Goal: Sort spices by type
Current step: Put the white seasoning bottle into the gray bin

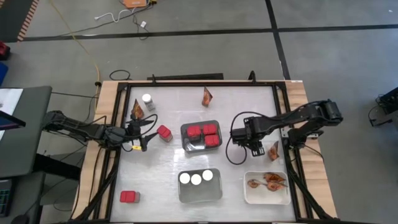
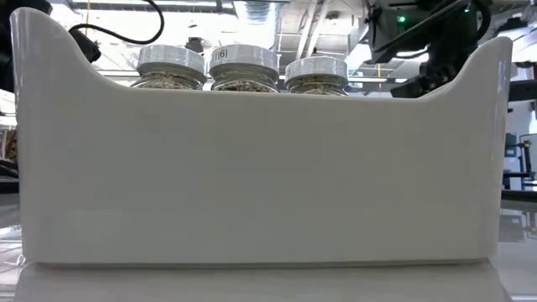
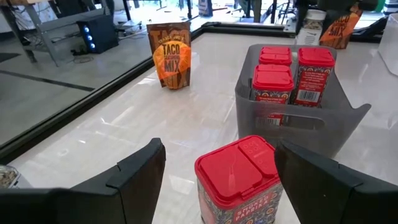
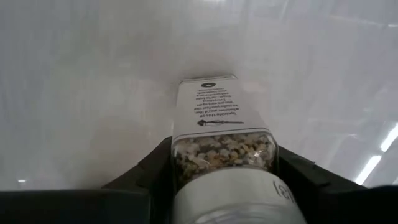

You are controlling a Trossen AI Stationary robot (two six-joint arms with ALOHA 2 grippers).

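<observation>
Grey concrete floor [image 1: 323, 68] with dark seam lines. A glossy white worktop [image 1: 161, 165] sits in a black frame on wooden edging. The low view shows a bright ceiling and lab clutter behind.

Near edge:
- Pale tray [image 1: 200, 195]: three clear jars with white lids [image 1: 195, 178] upright in a row. Its wall fills the low view. One lid reads "(6)" [image 2: 220, 54].
- White tray [image 1: 283, 194], just beside it on the right: orange-brown packets [image 1: 268, 181] lying flat.
- Lone red container [image 1: 129, 196] at the near left corner, well apart from the rest.

Mid worktop:
- Grey bin [image 1: 200, 148]: three red containers [image 1: 202, 131] standing, barcodes facing the left wrist camera.
- Left pincer [image 1: 144, 134]: spread wide, one finger either side of a loose red container [image 3: 239, 180], with a gap on the left side only. Side print is partly cut off, looks like "SMOKED PAPRIKA".
- Right pincer [image 1: 255, 147]: right of the bin, pinching a clear jar [image 4: 221, 155], both fingers [image 4: 146, 171] against the glass. Label print is too small to read.
- Stray packet [image 1: 273, 150] just beside the right pincer.

Far side:
- Upright jar [image 1: 148, 101] with a packet [image 1: 138, 110] next to it, far left.
- Standing packet [image 3: 169, 55] near the far edge, reads "TACO … MIX".
</observation>
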